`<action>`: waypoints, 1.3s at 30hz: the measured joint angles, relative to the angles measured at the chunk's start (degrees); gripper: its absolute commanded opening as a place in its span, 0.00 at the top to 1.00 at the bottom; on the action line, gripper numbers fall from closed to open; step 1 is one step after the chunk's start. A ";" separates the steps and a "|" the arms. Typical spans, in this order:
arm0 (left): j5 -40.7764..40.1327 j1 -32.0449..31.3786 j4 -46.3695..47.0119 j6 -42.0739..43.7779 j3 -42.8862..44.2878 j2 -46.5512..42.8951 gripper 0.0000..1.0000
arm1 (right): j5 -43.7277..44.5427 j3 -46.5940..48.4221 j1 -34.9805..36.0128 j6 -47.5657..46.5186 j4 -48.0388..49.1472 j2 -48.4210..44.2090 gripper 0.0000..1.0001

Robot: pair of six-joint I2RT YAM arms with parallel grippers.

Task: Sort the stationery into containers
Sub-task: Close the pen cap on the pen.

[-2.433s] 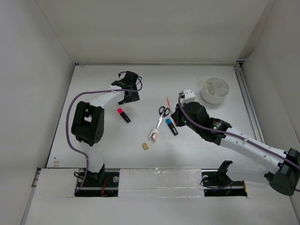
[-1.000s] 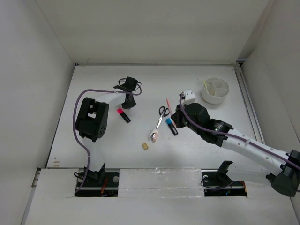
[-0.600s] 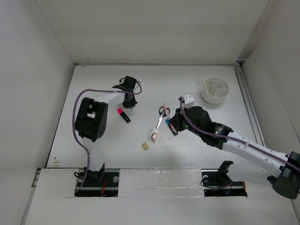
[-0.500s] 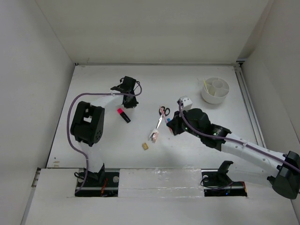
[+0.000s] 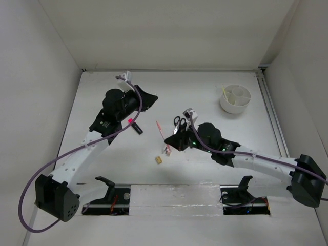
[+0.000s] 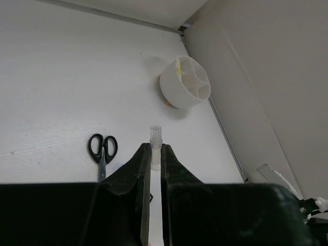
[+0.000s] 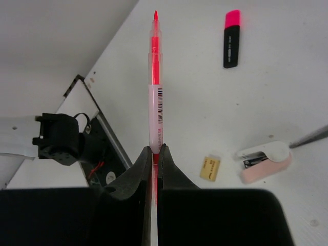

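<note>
Shows a white table [image 5: 102, 92] boxed in by pale walls [image 5: 169, 31], with a round white tub [image 5: 236, 106] at the far right and a yellow stick [image 5: 225, 94] leaning out of one outer compartment. Leaves scissors [image 5: 179, 122], a pink-capped marker [image 5: 135, 126], a tan eraser [image 5: 159, 160] and a pink-and-white stapler [image 5: 168, 149] lying mid-table. Partly hides the scissor blades under the right arm. Pinches a small clear tube [image 6: 155, 146], of a kind hard to make out, in the closed left gripper [image 6: 155, 154]. Clamps the red pen [image 7: 155, 77] by its back end in the closed right gripper [image 7: 154, 154], lifted over the middle, long axis crosswise to the fingers, tip aimed leftward, away from the tub.
</note>
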 measured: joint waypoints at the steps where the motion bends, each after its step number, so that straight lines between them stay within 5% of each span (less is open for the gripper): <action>1: 0.74 -0.02 0.28 -0.33 -0.72 -0.13 1.00 | -0.13 0.00 0.24 0.33 1.09 0.52 1.00; 39: 6.99 -0.02 2.93 -2.67 -4.17 -1.97 1.00 | 11.50 2.58 1.49 2.49 8.41 3.93 1.00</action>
